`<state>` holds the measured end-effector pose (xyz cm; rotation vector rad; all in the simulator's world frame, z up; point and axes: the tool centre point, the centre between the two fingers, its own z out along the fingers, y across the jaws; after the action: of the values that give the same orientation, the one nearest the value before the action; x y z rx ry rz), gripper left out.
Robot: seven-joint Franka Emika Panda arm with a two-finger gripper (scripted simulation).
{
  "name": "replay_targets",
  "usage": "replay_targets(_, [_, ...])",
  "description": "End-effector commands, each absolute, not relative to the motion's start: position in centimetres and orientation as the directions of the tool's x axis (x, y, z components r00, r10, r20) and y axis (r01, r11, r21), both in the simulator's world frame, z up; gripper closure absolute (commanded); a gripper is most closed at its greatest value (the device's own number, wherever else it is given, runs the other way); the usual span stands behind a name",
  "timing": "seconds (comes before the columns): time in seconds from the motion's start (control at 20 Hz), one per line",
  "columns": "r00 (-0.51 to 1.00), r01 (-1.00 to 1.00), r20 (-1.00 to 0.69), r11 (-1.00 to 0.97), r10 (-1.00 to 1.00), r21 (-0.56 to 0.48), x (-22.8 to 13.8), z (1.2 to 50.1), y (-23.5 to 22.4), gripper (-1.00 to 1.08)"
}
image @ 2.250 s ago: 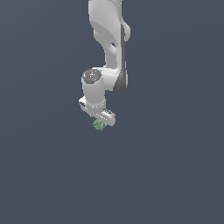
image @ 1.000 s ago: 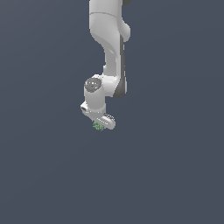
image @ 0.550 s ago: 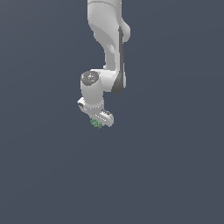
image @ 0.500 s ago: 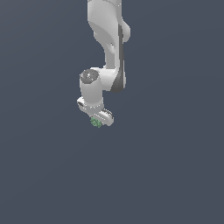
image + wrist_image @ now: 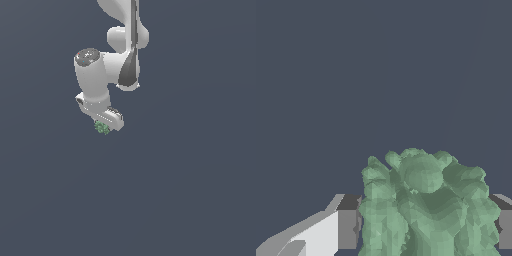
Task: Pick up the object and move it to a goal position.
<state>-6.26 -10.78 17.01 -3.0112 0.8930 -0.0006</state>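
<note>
White robot arm (image 5: 107, 75) reaching down, pincer (image 5: 104, 126) pinching a knobbly green clump (image 5: 102, 128) between its grey fingers (image 5: 347, 227), plain dark background.

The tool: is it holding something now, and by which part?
The tool holds the green clump by its two opposite sides, one finger pressed against each.

In the exterior view the arm (image 5: 122, 45) comes down from the top edge, a little towards that view's left of centre. The end effector (image 5: 102, 125) sits at its lower end, and the object (image 5: 102, 128) lies directly under it, touching it. In the wrist view the object (image 5: 423, 205) sits between the 2 fingers (image 5: 347, 222), 1 on each side, touching both.
</note>
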Motion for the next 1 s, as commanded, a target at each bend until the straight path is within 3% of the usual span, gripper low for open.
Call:
replay_targets(0.0, [0.838, -0.545, 0.000, -0.838, -0.545, -0.001, -6.4, 19.9, -11.5, 1.08])
replay_targets(0.95, [0.838, -0.545, 0.000, -0.838, -0.545, 0.000, -6.7, 39.5, -16.8, 1.08])
